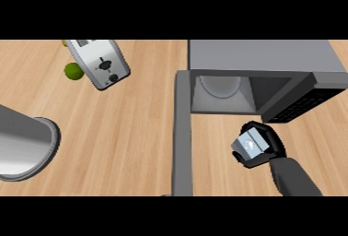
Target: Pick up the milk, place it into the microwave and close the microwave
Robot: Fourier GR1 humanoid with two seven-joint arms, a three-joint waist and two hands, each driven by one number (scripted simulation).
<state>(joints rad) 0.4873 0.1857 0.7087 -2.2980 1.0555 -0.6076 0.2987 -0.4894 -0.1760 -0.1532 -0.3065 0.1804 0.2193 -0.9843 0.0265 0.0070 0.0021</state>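
Note:
My right hand (266, 148) is shut on the milk carton (249, 142), a small grey-white box whose top face shows between the curled fingers. It hovers just in front of the microwave (272, 57), near the right part of its opening. The microwave's cavity (228, 94) stands open, with a round glass plate (219, 86) inside at the back left. Its door (182, 133) is swung wide open to the left, seen edge-on as a long grey bar reaching toward me. My left hand does not show.
A silver toaster (101, 62) lies at the back left with a green lime (73, 71) beside it. A large steel pot (24, 147) stands at the left edge. Bare wooden counter (122, 129) lies between the pot and the door.

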